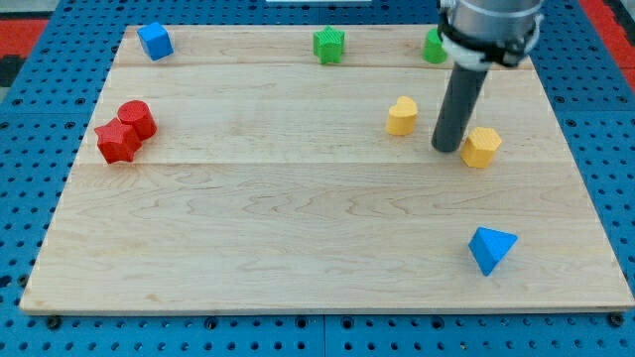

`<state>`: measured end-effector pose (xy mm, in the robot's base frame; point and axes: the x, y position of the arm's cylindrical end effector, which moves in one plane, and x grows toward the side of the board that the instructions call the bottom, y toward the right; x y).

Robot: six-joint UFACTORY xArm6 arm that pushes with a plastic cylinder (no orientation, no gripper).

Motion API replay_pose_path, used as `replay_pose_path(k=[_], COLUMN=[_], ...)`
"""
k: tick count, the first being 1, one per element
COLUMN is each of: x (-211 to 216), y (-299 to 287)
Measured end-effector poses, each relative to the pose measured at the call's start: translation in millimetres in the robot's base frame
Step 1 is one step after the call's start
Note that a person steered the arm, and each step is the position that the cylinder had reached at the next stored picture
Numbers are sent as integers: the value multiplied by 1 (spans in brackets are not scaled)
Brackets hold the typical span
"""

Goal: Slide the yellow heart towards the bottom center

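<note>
The yellow heart [401, 116] lies on the wooden board [298, 228] at the view's upper right of centre. My tip [447, 149] is down on the board to the right of the heart and a little below it, with a gap between them. A yellow hexagon block [481, 147] sits just right of my tip, touching or nearly touching the rod.
A blue cube [155, 41] is at the top left. A green block [328, 46] is at the top centre, and another green block [435, 47] is half hidden behind the arm. A red cylinder [135, 118] and a red star [117, 143] touch at the left. A blue triangle [491, 249] is at the bottom right.
</note>
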<state>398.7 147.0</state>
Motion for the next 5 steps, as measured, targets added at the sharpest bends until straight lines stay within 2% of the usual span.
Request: replay_pose_path(k=[1,2,3,4,5], x=[-33,-12,28,-10,-34], y=[-3,-52,-107,-85,-116])
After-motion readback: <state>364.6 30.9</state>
